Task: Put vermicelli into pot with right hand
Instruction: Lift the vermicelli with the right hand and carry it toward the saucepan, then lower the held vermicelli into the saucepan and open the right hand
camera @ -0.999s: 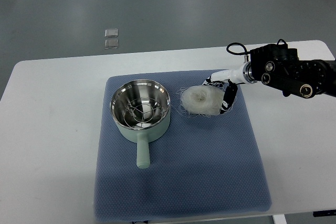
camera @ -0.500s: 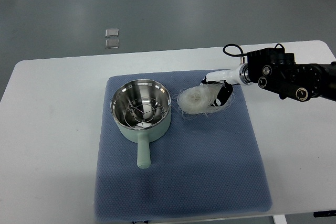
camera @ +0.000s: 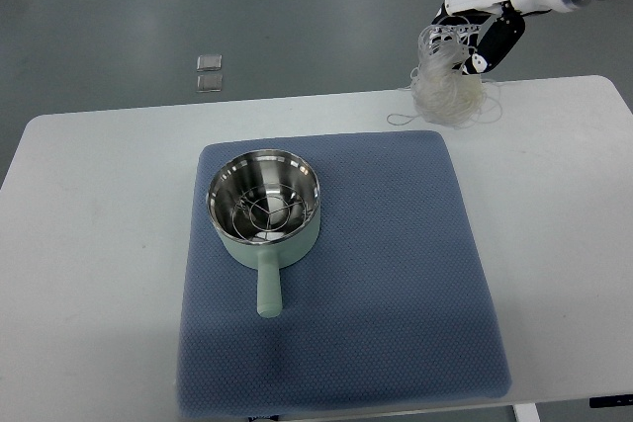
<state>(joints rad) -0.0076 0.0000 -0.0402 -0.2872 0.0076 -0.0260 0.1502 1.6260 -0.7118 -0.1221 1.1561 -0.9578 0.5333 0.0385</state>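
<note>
Vermicelli [camera: 450, 89] dangles beneath right hand [camera: 482, 29] (raised).

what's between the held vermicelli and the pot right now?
Nothing but bare blue mat in the top view. The right hand holds the vermicelli aloft at upper right; the pot sits left.

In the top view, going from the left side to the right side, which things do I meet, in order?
Two small clear squares on the floor → pot on the blue mat → vermicelli bundle → right hand, holding the vermicelli up above the white table.
</note>
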